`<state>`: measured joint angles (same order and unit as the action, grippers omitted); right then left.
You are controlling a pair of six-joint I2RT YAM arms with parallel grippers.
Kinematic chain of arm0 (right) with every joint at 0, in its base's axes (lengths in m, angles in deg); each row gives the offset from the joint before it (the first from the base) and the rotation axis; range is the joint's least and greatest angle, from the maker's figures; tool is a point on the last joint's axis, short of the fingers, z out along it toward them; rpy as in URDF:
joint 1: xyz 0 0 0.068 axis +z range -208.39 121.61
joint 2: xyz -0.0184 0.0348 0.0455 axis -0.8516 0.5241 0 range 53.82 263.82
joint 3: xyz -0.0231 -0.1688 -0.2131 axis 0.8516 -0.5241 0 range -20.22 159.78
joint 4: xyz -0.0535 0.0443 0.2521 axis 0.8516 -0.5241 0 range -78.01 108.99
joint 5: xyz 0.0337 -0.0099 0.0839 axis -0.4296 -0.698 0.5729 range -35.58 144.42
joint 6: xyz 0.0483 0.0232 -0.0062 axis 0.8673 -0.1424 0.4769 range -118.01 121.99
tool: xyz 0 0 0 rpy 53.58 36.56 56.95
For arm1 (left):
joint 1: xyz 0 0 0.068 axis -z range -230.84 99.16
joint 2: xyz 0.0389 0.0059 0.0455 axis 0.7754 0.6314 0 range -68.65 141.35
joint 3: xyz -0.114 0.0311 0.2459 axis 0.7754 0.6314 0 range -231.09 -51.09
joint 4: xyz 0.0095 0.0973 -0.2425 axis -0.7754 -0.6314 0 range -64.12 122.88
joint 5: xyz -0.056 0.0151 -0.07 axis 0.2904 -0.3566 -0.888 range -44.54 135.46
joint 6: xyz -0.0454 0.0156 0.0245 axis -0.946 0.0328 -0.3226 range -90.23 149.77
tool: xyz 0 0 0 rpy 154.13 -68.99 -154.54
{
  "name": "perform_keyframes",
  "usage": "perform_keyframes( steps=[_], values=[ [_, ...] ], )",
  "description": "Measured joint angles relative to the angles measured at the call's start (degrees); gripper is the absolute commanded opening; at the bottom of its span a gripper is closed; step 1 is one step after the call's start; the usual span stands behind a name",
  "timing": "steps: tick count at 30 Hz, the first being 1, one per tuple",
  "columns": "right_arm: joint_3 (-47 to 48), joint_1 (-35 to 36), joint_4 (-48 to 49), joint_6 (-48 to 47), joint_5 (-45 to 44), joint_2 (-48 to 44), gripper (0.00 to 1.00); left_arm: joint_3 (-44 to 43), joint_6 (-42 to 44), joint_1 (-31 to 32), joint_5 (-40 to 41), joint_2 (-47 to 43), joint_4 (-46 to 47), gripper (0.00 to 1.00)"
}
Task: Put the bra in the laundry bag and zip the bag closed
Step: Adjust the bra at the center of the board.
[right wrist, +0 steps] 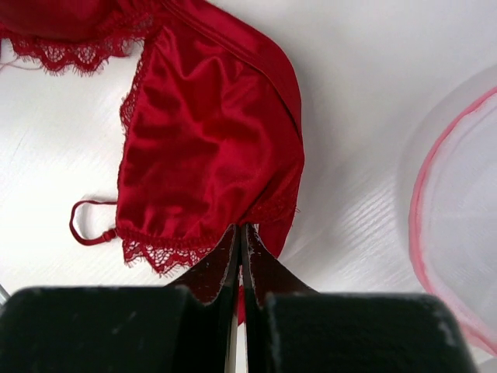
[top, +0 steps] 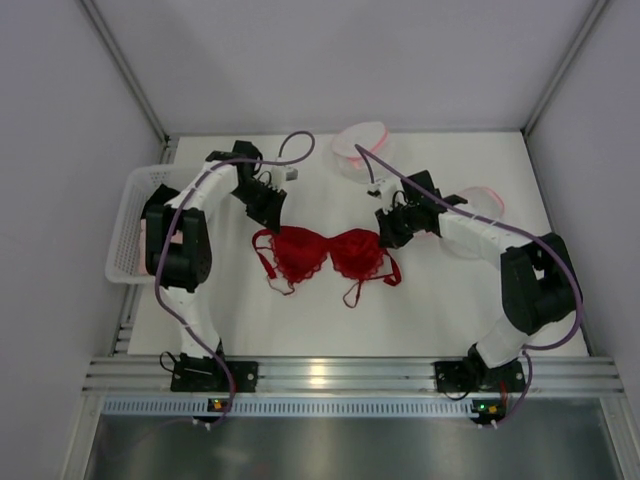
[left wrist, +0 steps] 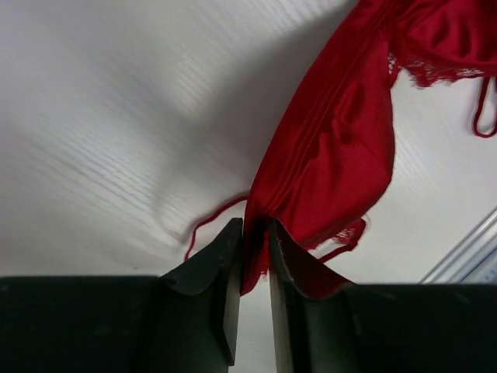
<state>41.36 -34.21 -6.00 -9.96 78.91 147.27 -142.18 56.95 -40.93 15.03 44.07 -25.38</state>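
Observation:
The red lace bra (top: 325,255) lies spread flat on the white table, between my two grippers. At its left end, my left gripper (top: 268,215) has its jaws slightly apart, open, and the bra's satin wing (left wrist: 334,140) still hangs in the narrow gap of that gripper (left wrist: 256,229). My right gripper (top: 388,232) is at the bra's right end. In the right wrist view this gripper (right wrist: 241,229) is shut on the edge of the other wing (right wrist: 210,132). The laundry bag (top: 360,150), white mesh with pink trim, sits at the back of the table. White mesh with pink trim (right wrist: 458,217) also shows beside the right gripper.
A white slatted basket (top: 128,225) stands at the table's left edge, beside the left arm. A second white mesh piece with pink trim (top: 487,198) lies behind the right arm. Grey walls enclose the table on three sides.

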Motion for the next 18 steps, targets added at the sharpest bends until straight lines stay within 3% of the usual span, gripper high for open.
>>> perform_keyframes(
  steps=[4,8,13,18],
  values=[
    [0.5,0.0,1.2,0.8,0.0,0.1,0.0,0.5,-0.7,0.1,2.6,-0.3,2.9,0.36],
    [0.5,0.0,1.9,1.2,0.0,0.5,0.0,5.5,-2.1,-0.2,0.6,-6.4,6.6,0.41],
    [1.2,0.0,2.0,1.4,0.0,1.0,0.0,9.9,-8.5,-0.5,-9.8,-17.1,10.8,0.26],
    [2.8,0.0,1.4,1.4,0.0,1.0,0.0,14.8,-17.9,1.8,-17.8,-16.8,18.4,0.09]
  ],
)
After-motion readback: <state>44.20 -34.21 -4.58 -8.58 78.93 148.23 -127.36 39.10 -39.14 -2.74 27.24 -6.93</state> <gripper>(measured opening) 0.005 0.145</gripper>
